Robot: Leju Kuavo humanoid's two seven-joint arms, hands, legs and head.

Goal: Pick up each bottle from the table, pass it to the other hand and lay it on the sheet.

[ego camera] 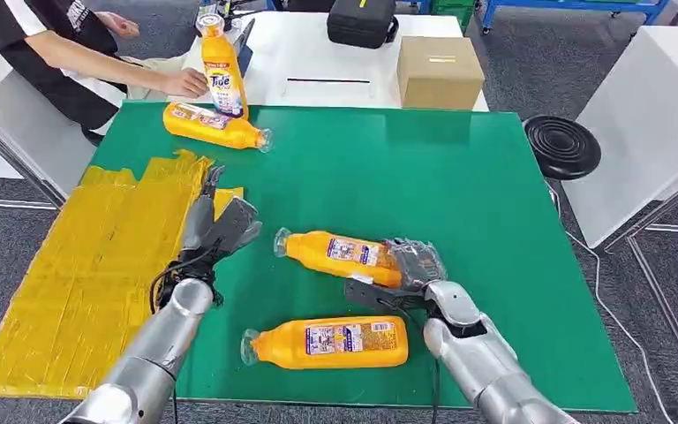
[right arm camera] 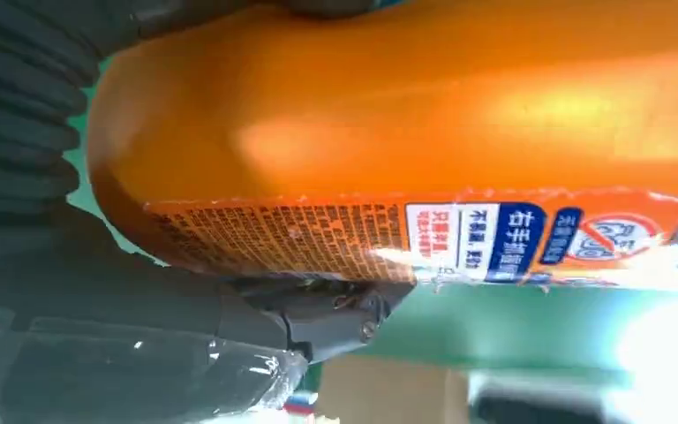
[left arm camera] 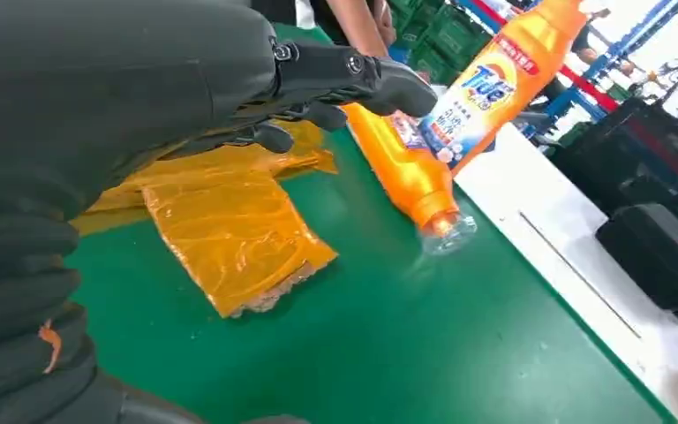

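Meanwhile, right hand (ego camera: 417, 269) fingers clamp an orange bottle (ego camera: 340, 254); left hand (ego camera: 216, 223) fingers apart, empty.

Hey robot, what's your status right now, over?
Right hand grips middle bottle by its base. Left hand empty, fingers apart, beside yellow sheet. Person's hand is beside upright bottle at far edge.

My green table (ego camera: 459, 194) carries a yellow sheet (ego camera: 88, 265) at its left edge. Two orange bottles (ego camera: 331, 343) lie near me, a third (ego camera: 216, 126) lies far left, a fourth (ego camera: 223, 71) stands beside it.
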